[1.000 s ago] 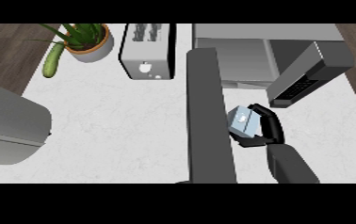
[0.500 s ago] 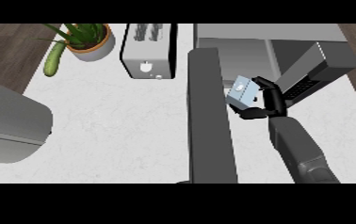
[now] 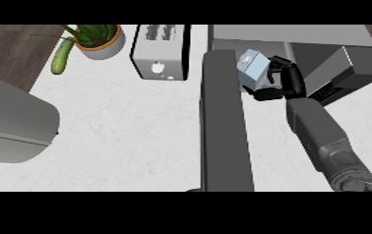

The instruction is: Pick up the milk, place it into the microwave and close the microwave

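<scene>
The milk (image 3: 254, 70), a small boxy carton with pale blue-grey faces and a lighter top, is off the table and tilted, held at the mouth of the microwave (image 3: 291, 41). The right hand (image 3: 280, 78) is clamped on it, black fingers curled over its far side and the thumb tucked below. The step in hand looks like the insertion: the carton should go well past the sill and be brought upright before the fingers part, so that it lands on its flat base and not on an edge. It should also sit deep enough that the door (image 3: 338, 78), which stands swung out at the left of the opening, can close without catching it. The forearm has to keep away from that door as it advances. The microwave is a grey, hard-edged box with a darker cavity. A long dark grey bar (image 3: 225, 130), the microwave's open door, runs up the middle of the view; the left hand I cannot make out. Farther left on the white, faintly mottled table (image 3: 123, 130) stand a smooth silvery toaster (image 3: 156, 56), a leafy plant in a round terracotta-toned pot (image 3: 94, 41), and a slim green cucumber (image 3: 62, 58).
</scene>
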{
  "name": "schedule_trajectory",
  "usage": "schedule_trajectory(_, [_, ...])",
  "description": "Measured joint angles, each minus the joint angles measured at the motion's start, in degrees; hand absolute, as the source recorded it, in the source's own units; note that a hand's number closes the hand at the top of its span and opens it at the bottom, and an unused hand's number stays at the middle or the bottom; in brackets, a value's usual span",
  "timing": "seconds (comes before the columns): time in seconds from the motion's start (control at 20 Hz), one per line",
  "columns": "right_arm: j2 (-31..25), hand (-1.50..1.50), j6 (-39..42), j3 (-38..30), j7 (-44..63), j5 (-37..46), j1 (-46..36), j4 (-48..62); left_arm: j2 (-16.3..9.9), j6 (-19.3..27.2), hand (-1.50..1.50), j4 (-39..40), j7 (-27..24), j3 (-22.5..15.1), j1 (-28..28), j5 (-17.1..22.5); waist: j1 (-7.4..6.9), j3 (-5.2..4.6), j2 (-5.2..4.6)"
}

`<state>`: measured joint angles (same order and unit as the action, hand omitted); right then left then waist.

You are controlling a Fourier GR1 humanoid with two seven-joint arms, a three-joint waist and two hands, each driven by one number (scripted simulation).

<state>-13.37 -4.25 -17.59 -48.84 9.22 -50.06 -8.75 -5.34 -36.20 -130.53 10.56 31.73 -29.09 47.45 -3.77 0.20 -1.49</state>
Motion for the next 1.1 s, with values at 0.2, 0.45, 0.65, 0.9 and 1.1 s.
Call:
schedule_trajectory(0.2, [-2.03,1.50,-2.33,0.49,1.80,1.12,-2.16,0.85,-0.08,0.52,-1.50,-0.43,0.37,-0.79,1.60,-0.52,-0.90,0.05,-0.55])
schedule_trajectory(0.45, [-3.92,1.50,-8.80,1.24,3.93,2.77,-4.45,1.48,-1.02,0.34,-1.50,0.88,0.31,-0.95,3.59,-0.39,-2.24,0.08,-1.29])
schedule_trajectory(0.65, [-5.46,1.50,-12.00,1.22,5.76,3.28,-5.95,2.12,-1.71,0.41,-1.50,1.84,0.29,-1.12,5.16,-0.24,-3.19,0.12,-1.86])
schedule_trajectory(0.9, [-7.45,1.50,-14.02,1.23,7.20,3.77,-7.01,2.76,-2.70,0.28,-1.50,2.44,0.49,-1.20,6.40,-0.12,-4.36,0.22,-2.56])
schedule_trajectory(1.1, [-8.58,1.50,-15.56,0.74,8.17,3.60,-7.84,3.00,-3.07,0.16,-1.50,2.90,0.55,-1.39,7.23,-0.41,-5.21,0.29,-3.09])
